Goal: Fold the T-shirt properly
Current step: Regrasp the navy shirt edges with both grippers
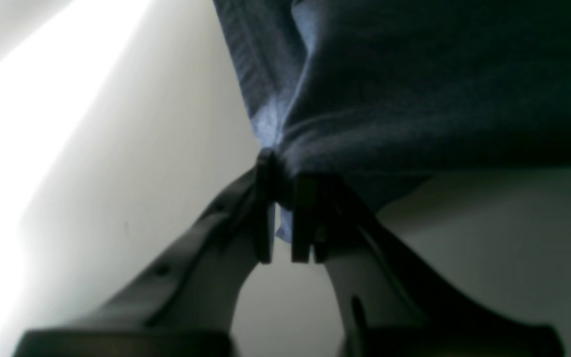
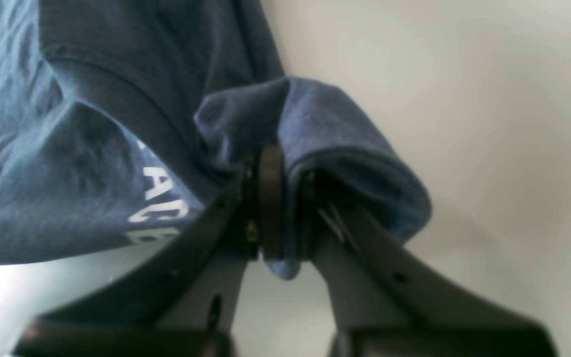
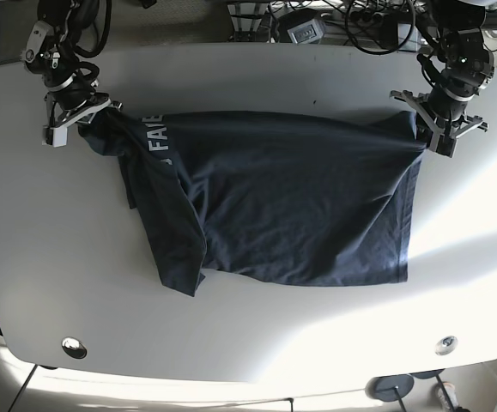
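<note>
A dark blue T-shirt [image 3: 282, 197] with white lettering lies stretched across the white table [image 3: 248, 335], its far edge pulled taut between both arms. My left gripper [image 1: 283, 198] is shut on the shirt's corner [image 1: 414, 99]; in the base view it sits at the upper right [image 3: 421, 127]. My right gripper [image 2: 285, 198] is shut on a bunched fold of the shirt [image 2: 315, 124]; in the base view it sits at the upper left [image 3: 93, 120]. The shirt's lower left part hangs in a crumpled fold [image 3: 179, 266].
Cables and equipment [image 3: 334, 21] lie beyond the table's far edge. Two round holes [image 3: 74, 347] [image 3: 444, 345] sit near the table's front corners. Bright sunlight falls on the right side of the table [image 3: 471, 223].
</note>
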### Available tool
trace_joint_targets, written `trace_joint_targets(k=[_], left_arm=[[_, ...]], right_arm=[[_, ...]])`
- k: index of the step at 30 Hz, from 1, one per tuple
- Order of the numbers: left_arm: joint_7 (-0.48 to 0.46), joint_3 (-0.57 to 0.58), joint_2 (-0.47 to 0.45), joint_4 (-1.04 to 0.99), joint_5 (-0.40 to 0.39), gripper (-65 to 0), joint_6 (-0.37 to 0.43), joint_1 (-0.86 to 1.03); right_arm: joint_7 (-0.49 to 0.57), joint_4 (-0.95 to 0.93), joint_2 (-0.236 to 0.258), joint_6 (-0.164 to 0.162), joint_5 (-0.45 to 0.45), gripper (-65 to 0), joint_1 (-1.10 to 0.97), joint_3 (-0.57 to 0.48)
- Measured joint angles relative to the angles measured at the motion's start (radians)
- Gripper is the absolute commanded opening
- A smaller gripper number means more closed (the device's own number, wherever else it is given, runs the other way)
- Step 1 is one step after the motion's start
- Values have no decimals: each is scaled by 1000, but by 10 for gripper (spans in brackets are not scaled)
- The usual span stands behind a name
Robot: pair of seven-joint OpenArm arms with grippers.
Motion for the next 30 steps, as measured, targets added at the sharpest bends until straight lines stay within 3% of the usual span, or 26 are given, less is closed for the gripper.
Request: trace_joint_targets(k=[3, 6, 10, 11, 14, 17, 19, 21, 23, 27, 30], left_arm=[[0, -37, 1, 3, 0, -650, -39, 17], [66, -81, 0, 5, -1, -650, -85, 20], [132, -126, 0, 5, 1, -650, -161, 20], [131, -130, 0, 5, 1, -629, -169, 20], [132, -129, 0, 25, 5, -429, -180, 26], [129, -129, 0, 58, 2, -314, -180, 25], [127, -137, 1, 58, 0, -304, -201, 26], [129, -155, 0, 58, 0, -304, -250, 26], [131, -154, 1, 63, 0, -304, -250, 23], [136, -199, -2, 66, 0, -304, -251, 27], [211, -296, -12, 66, -3, -306, -254, 0]], right_arm=[[-1, -1, 2, 0, 0, -629, -4, 5], [-1, -1, 2, 0, -1, -591, -6, 5], [0, -1, -11, -1, 0, -450, -31, 7], [1, -1, -23, -1, -1, -414, -34, 12], [-2, 37, -43, -1, 0, -282, -35, 66], [2, 56, -37, -5, -5, -258, -26, 101], [-4, 110, -36, -10, -8, -257, -26, 99], [4, 175, -4, -10, -8, -257, -16, 10], [3, 195, 72, -1, -2, -262, 10, -118], [-4, 193, 89, -12, -25, -257, 67, -221], [0, 166, 133, -12, -20, -257, 147, -408]])
